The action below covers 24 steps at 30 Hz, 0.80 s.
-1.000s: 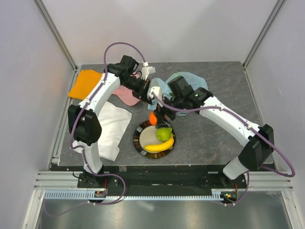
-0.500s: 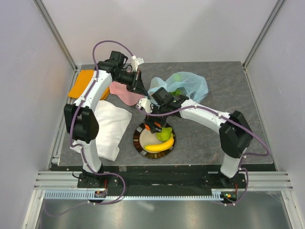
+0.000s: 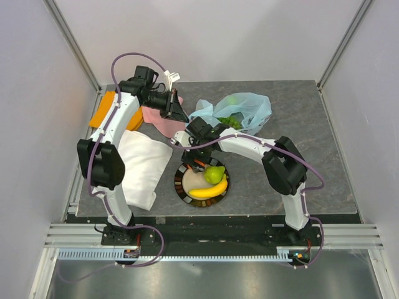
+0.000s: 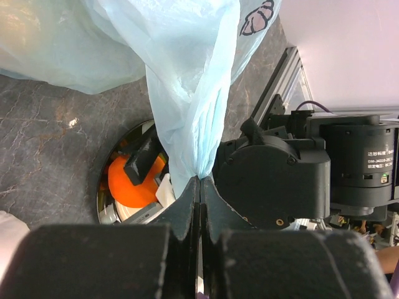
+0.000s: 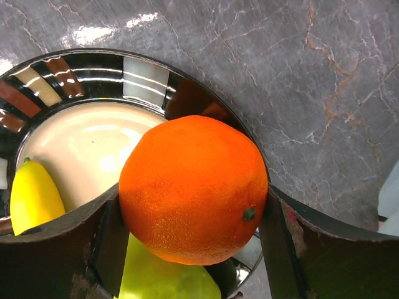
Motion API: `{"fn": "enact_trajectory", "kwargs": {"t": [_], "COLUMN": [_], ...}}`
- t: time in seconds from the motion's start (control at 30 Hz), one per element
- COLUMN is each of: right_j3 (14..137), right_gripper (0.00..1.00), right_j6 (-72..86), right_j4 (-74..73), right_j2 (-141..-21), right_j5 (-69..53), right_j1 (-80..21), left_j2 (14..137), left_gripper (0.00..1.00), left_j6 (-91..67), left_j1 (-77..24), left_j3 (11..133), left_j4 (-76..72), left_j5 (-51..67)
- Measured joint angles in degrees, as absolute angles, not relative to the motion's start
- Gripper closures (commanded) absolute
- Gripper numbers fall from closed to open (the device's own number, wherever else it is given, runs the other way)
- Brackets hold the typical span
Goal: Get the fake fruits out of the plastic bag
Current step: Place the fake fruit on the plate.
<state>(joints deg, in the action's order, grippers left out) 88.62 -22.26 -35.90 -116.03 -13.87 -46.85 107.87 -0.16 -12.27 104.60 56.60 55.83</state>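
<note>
The light-blue plastic bag (image 3: pixel 246 109) lies at the back of the table with green fruit (image 3: pixel 229 120) showing inside. My left gripper (image 3: pixel 177 113) is shut on a gathered strip of the bag (image 4: pixel 190 93), with its tips (image 4: pixel 200 182) pinching the film. My right gripper (image 3: pixel 198 164) is shut on the orange (image 5: pixel 193 187) and holds it just over the striped plate (image 5: pixel 93 68). A green pear (image 3: pixel 215 174) and a yellow banana (image 3: pixel 207 192) lie on the plate (image 3: pixel 181 185). The orange also shows in the left wrist view (image 4: pixel 128 184).
A white folded cloth (image 3: pixel 143 165) lies left of the plate. A pink cloth (image 3: pixel 159 121) and an orange cloth (image 3: pixel 107 110) lie at the back left. Metal frame posts and walls close in the table on three sides.
My right gripper has carried the orange from beside the bag down and left to over the plate. My left gripper has moved left and back, drawing the bag's edge with it.
</note>
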Motion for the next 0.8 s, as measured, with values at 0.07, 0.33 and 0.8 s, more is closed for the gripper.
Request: {"fn": "enact_trajectory", "kwargs": {"t": [0.07, 0.33, 0.8], "right_j3": [89.2, 89.5, 90.0], "right_gripper": [0.5, 0.5, 0.02], "right_j6": [-22.3, -22.3, -20.2], "right_j4": [-36.8, -38.8, -41.1], "right_j2": [-116.2, -116.2, -115.9], "right_j5": [-13.8, -12.1, -10.6], "right_j1": [-46.9, -47.2, -47.1], "left_j2": [107.9, 107.9, 107.9], "left_gripper": [0.98, 0.98, 0.99], "left_j6": [-0.2, -0.2, -0.2], "left_j1": [-12.0, -12.0, -12.0], "left_j3": [104.6, 104.6, 104.6], "left_j4": [56.6, 56.4, 56.4], "left_j5": [56.0, 56.1, 56.1]}}
